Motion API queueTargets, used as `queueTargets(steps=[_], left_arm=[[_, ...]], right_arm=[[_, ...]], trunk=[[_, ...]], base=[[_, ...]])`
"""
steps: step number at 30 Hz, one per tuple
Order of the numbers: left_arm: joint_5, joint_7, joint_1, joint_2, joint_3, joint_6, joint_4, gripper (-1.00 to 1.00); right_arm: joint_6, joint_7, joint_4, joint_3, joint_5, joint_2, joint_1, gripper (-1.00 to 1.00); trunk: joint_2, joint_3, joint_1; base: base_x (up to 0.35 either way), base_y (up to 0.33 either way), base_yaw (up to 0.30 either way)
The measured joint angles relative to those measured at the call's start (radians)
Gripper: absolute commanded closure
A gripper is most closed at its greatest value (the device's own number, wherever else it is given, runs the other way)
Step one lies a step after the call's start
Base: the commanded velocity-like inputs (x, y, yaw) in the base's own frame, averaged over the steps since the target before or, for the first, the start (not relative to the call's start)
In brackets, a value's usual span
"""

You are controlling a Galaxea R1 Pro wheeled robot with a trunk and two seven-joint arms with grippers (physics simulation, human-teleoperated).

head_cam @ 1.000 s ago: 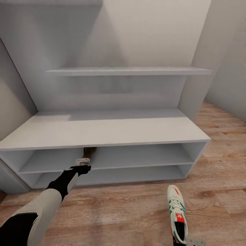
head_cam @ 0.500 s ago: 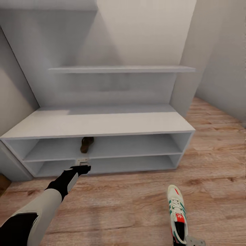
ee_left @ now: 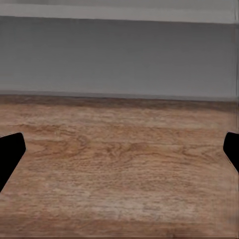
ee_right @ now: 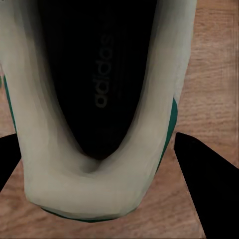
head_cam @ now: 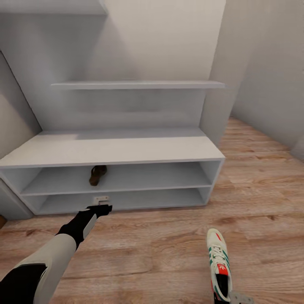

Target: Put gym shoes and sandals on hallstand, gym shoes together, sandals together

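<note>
One brown sandal (head_cam: 97,175) lies in the upper open slot of the pale hallstand (head_cam: 114,150), left of centre. My left gripper (head_cam: 101,200) hangs in front of the lower slot, over the corridor floor (head_cam: 160,236). In the left wrist view the left gripper (ee_left: 122,154) is open, with bare wood planks between its fingers (ee_left: 11,152). A white gym shoe (head_cam: 219,264) with green stripes and a red tongue patch is held above the floor at the lower right, toe pointing at the stand. My right gripper (head_cam: 231,298) is shut on its heel (ee_right: 94,189).
Stepped wall shelves (head_cam: 135,85) rise above the bench top. A grey wall (head_cam: 270,76) runs along the right, with open plank floor between it and the stand. Another grey wall closes the left side.
The whole view has shifted: the hallstand now sits farther off and more to the left, so the camera has moved back. The left arm and the held gym shoe keep their places in the picture.
</note>
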State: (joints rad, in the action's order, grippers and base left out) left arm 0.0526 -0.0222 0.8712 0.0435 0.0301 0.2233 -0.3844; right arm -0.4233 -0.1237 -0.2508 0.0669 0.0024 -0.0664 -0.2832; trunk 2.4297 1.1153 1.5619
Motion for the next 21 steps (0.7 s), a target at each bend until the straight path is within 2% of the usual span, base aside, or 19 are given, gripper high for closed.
queueTargets(steps=[4, 7, 16, 21], left_arm=[[0.0, 0.002, -0.012, 0.002, 0.0, -0.024, 0.001, -1.0], [0.0, 0.008, -0.043, 0.008, 0.002, -0.077, 0.004, -1.0], [0.004, 0.041, -0.198, 0.035, 0.005, -0.231, 0.008, -1.0], [0.005, 0.124, -0.323, 0.055, 0.005, -0.382, 0.014, -1.0]], right_arm=[[0.0, 0.0, 0.0, 0.0, 0.0, 0.0, 0.0, 1.0], [0.0, 0.0, 0.0, 0.0, 0.0, 0.0, 0.0, 1.0], [0.0, 0.0, 0.0, 0.0, 0.0, 0.0, 0.0, 1.0], [0.0, 0.0, 0.0, 0.0, 0.0, 0.0, 0.0, 1.0]], trunk=[[0.0, 0.0, 0.0], [0.0, 0.0, 0.0], [0.0, 0.0, 0.0], [0.0, 0.0, 0.0]], base=[[-0.051, -0.274, 0.0], [-0.073, -0.271, 0.0], [-0.084, -0.226, 0.0], [-0.083, -0.171, 0.0]])
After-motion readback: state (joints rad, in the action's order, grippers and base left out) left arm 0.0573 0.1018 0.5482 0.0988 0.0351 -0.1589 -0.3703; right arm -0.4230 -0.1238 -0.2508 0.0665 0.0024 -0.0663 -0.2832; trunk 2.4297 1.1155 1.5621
